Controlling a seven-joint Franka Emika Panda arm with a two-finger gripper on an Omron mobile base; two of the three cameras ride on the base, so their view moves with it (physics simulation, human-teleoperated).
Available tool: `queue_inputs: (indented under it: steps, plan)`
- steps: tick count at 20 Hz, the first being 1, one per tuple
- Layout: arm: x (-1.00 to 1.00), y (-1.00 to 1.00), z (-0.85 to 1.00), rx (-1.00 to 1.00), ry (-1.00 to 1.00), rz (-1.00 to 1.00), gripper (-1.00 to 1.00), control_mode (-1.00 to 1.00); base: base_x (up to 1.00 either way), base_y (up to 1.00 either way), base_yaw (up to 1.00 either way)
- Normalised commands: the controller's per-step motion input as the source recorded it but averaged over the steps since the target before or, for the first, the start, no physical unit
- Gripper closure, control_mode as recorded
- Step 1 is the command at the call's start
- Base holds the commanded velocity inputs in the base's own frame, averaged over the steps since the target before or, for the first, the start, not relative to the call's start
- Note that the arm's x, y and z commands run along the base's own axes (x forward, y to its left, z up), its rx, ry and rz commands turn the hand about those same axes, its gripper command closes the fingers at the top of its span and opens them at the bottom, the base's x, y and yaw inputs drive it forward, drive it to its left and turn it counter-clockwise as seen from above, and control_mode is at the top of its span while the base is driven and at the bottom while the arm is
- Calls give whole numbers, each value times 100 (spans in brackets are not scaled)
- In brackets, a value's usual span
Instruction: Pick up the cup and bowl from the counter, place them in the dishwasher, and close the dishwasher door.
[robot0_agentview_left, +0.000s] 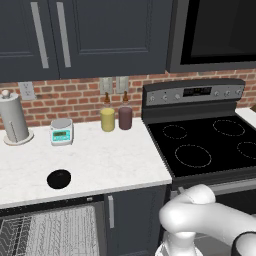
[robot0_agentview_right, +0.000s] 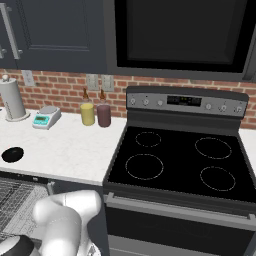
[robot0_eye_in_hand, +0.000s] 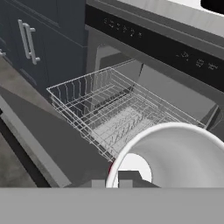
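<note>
Brick backsplash and dark cabinets frame a white bench (robot0_agentview_left: 110, 160) that runs up to the black stove (robot0_agentview_left: 210, 145). On the bench, going left to right, stand a paper towel holder (robot0_agentview_left: 14, 120), a small kitchen scale (robot0_agentview_left: 61, 132), the black bowl (robot0_agentview_left: 59, 179) nearer the front edge, then a yellow canister (robot0_agentview_left: 107, 119) and a maroon canister (robot0_agentview_left: 125, 118) by the wall. The bowl sits well above and apart from the gripper (robot0_eye_in_hand: 122, 177), untouched, judged the next thing to fetch.

Below the bench edge the dishwasher (robot0_eye_in_hand: 144, 48) stands open, its dishwasher door (robot0_eye_in_hand: 48, 144) folded down and the wire rack (robot0_eye_in_hand: 118, 118) pulled out, which leaves room to lower things in from above. In the hand view the cup (robot0_eye_in_hand: 175, 153) looms just ahead of the gripper, white inside and rim toward the camera with a sliver of red at its left edge. The gripper appears clamped on the cup, carrying it low over the door with the rack just beyond, likely so it can be set among the wires
</note>
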Motion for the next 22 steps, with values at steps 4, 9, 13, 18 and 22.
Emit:
queue_inputs:
  steps: [4,9,13,18,22]
  plan:
    - [14,0,-3,5,5,-3,100,-100,0,0,0]
    - [16,0,-17,3,1,-1,100,-100,0,0,0]
    - [25,0,-19,1,1,0,100,-100,0,0,0]
    - [25,-3,-11,0,2,0,100,-100,0,0,0]
    - [9,-8,0,0,4,0,100,-100,0,0,0]
